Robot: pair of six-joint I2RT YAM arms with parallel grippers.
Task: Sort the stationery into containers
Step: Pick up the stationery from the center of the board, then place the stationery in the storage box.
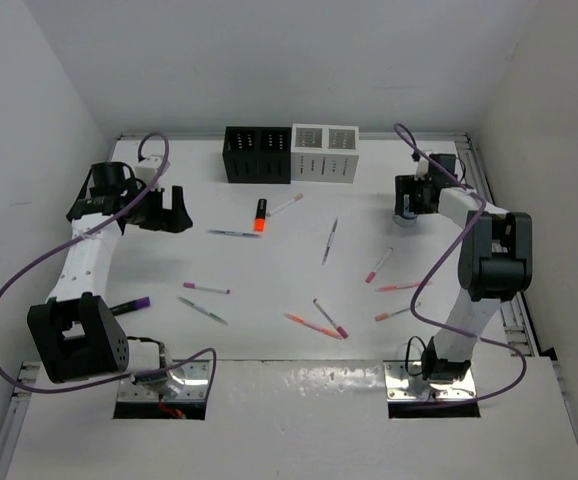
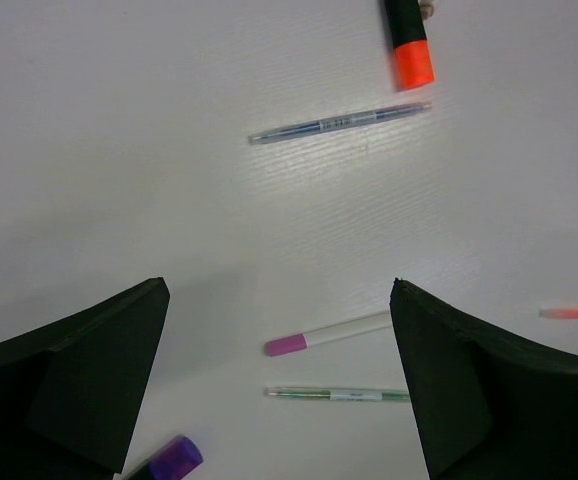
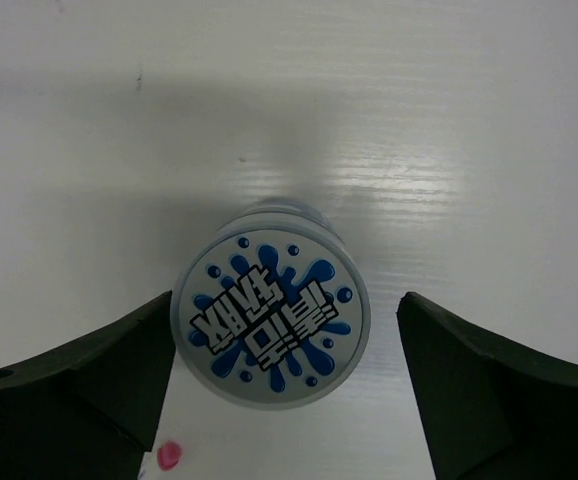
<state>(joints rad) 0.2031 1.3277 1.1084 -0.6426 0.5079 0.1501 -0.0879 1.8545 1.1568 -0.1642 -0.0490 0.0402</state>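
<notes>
Right wrist view puts the small round jar (image 3: 271, 305) straight under my right gripper (image 3: 284, 300), upright with its blue-splashed lid facing the lens and sitting between the two fingers. Being round, it has no long axis to line up with, so I judge the coming move turns on centring. The jar sits off toward the finger on the picture's left, whose tip is just beside the lid's rim; I cannot tell whether they touch. The other finger stands clear, with bare table (image 3: 449, 150) showing between it and the jar. So the jaws are spread and grip nothing yet. From above, this arm is plainly the nearer one, at the far right of the table, with the white box (image 1: 324, 153) the closer container, off to its left. My left gripper (image 2: 277, 290) is well apart on the other side, spread wide and empty above the table
</notes>
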